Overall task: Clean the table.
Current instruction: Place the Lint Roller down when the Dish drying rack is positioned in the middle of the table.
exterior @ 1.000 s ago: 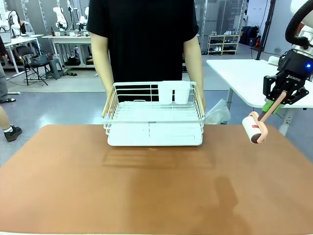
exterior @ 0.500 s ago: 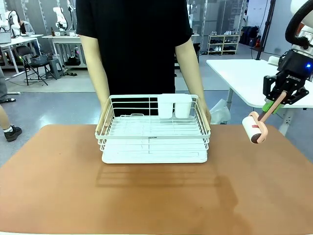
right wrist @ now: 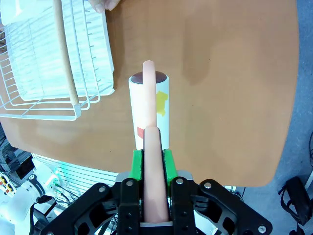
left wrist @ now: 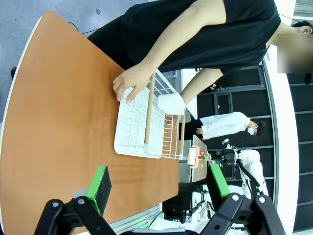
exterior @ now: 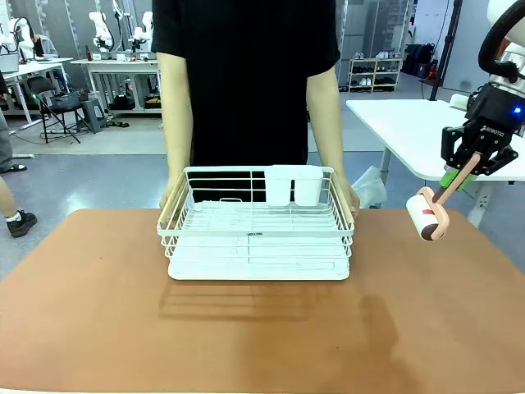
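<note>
The reddish-brown table (exterior: 98, 312) carries a white wire rack (exterior: 258, 230) near its far middle, with a person's hands (exterior: 349, 197) on both of the rack's sides. Two white cups (exterior: 294, 185) sit in its back right corner. My right gripper (exterior: 458, 175) hangs above the table's right edge, shut on the pink handle of a lint roller (exterior: 427, 213). In the right wrist view the gripper (right wrist: 152, 159) clamps that handle, the roller (right wrist: 149, 110) points at the table (right wrist: 234, 98), and the rack (right wrist: 49, 58) lies to the left. My left gripper (left wrist: 159, 196) is open and holds nothing, high over the table (left wrist: 49, 122).
A white side table (exterior: 410, 123) stands beyond the right corner, with a clear plastic bag (exterior: 369, 187) beside it. The person stands close against the far edge. Bare tabletop stretches in front of the rack and to both sides of it.
The person has brought the rack closer to my side of the table. My right gripper and the lint roller have stayed where they were.
</note>
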Controlling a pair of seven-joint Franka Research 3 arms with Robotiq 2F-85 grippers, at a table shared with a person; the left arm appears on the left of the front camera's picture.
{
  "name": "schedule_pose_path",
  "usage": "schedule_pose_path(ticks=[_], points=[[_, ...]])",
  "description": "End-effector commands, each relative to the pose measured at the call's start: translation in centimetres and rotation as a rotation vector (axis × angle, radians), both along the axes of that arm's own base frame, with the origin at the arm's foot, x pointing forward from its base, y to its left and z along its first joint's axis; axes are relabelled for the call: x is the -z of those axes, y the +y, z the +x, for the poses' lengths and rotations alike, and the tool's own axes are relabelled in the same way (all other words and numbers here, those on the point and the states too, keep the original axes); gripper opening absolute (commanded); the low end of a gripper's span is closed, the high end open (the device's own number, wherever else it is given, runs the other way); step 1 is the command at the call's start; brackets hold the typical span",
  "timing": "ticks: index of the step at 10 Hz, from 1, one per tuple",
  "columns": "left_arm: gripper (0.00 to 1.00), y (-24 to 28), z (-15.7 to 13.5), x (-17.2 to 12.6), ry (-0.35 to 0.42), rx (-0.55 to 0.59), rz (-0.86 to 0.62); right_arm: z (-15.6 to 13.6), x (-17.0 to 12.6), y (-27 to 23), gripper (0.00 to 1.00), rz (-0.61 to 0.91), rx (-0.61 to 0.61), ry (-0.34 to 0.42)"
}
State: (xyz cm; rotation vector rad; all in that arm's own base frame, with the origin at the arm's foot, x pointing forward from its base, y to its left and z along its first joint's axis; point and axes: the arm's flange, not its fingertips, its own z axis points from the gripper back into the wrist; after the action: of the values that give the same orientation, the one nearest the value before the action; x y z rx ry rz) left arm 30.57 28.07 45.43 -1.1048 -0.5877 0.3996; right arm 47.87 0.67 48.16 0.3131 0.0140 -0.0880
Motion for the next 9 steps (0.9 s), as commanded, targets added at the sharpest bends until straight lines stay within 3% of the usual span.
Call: schedule_pose_path(ticks=[1, 9], points=[[1.00, 0.06, -0.26, -0.01, -0.035, 0.004, -0.010, 0.12, -0.27, 0.14, 0.21, 0.006, 0.001, -0.006], [1.00, 0.06, -0.26, -0.01, -0.035, 0.004, -0.010, 0.12, -0.27, 0.14, 0.21, 0.006, 0.001, -0.006]])
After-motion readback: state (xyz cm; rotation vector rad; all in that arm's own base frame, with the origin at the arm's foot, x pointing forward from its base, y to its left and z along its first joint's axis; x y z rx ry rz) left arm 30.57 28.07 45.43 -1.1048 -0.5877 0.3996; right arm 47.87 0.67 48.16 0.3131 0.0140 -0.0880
